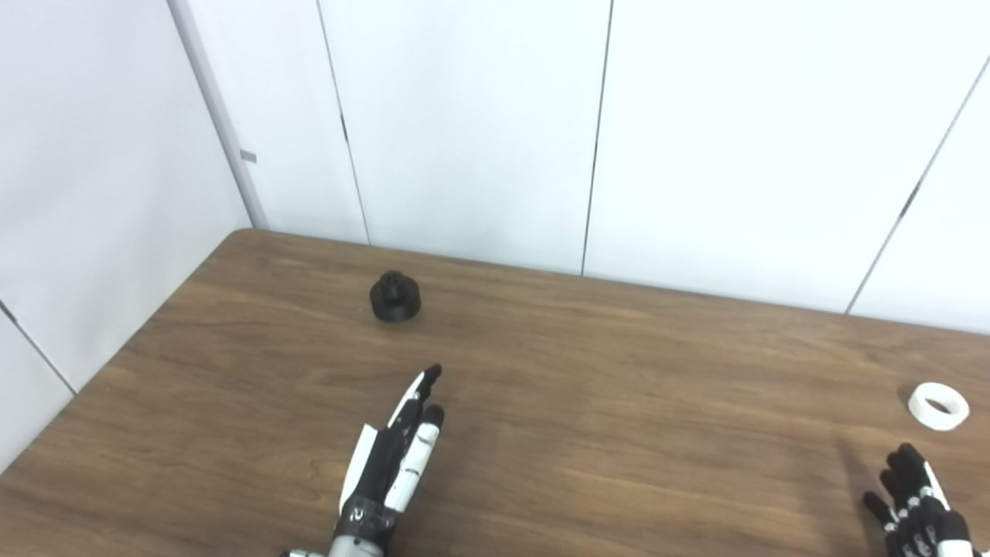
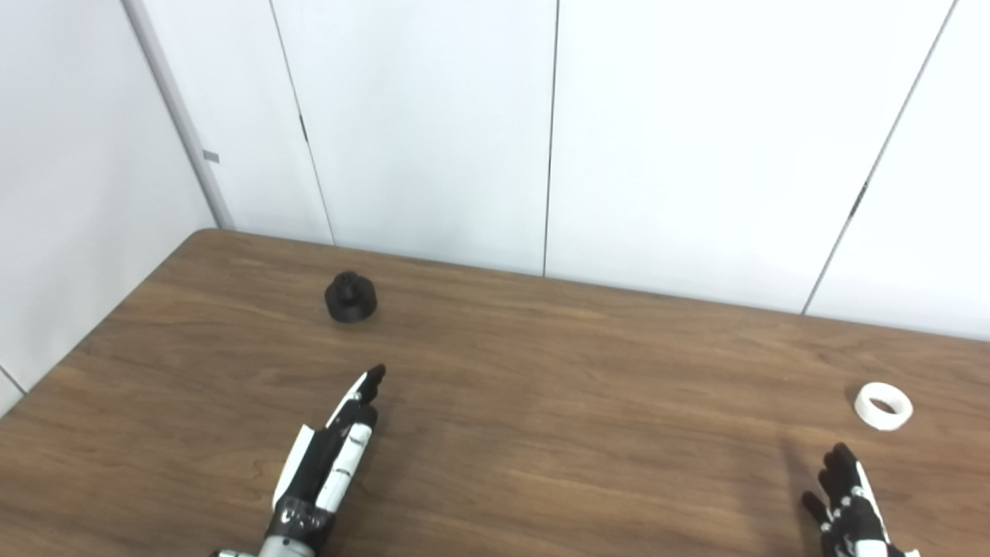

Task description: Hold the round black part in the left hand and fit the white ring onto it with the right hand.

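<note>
Even, bright light fell from above, washing the white wall panels [image 1: 464, 116] pale. Soft, faint shadows lay on the wooden table [image 1: 588, 402], which carried a dull sheen. Both pictures looked slightly soft.

Right hand [image 1: 920, 507] cut off at the bottom edge, only its fingers [image 2: 839, 472] in view.

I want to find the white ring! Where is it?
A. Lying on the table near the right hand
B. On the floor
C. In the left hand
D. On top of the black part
A: the white ring lies flat on the table, just beyond the open right hand, far from the black part; the left hand holds nothing.
</note>
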`<act>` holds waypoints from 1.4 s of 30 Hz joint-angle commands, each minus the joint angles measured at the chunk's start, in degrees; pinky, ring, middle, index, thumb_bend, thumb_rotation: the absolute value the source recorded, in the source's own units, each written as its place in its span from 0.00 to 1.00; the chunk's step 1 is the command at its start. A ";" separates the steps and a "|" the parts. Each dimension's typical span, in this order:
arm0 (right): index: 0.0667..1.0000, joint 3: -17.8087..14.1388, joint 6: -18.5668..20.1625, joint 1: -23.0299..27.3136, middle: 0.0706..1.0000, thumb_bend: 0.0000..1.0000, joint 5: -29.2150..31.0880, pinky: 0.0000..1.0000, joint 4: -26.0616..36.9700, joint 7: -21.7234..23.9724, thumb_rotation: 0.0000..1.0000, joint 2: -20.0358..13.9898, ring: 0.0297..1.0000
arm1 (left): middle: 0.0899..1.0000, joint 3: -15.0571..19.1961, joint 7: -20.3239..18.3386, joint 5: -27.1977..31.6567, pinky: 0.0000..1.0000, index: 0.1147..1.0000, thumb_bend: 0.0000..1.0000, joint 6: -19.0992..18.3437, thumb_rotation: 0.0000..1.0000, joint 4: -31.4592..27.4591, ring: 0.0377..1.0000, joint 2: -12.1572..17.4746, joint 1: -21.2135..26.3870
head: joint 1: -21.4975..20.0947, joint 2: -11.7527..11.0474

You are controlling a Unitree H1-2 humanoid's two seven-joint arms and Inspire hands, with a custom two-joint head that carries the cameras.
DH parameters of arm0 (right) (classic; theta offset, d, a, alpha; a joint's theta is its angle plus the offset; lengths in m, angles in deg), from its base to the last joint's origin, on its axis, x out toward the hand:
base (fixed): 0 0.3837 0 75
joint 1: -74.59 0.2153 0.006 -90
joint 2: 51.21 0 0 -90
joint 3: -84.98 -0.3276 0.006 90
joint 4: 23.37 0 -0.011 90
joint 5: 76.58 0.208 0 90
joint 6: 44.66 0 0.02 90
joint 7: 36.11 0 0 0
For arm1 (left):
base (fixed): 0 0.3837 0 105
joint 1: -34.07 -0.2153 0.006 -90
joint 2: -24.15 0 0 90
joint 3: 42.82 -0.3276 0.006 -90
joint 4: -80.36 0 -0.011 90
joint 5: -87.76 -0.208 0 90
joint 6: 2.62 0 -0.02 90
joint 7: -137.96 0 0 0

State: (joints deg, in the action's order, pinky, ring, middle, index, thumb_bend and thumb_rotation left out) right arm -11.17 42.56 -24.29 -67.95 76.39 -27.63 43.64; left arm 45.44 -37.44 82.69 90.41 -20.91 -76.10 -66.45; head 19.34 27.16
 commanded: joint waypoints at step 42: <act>1.00 0.49 0.39 -2.28 1.00 0.61 -0.79 1.00 0.68 -0.36 1.00 -0.42 1.00 | 0.99 6.95 0.43 -20.34 1.00 0.94 0.97 -20.72 0.33 -11.69 1.00 6.74 10.02 | -3.63 1.33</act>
State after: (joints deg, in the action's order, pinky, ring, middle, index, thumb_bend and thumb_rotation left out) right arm -10.80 42.47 -25.64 -68.52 76.99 -27.68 43.12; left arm 51.81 -37.46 64.03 69.78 -31.84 -70.54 -57.98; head 15.56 28.39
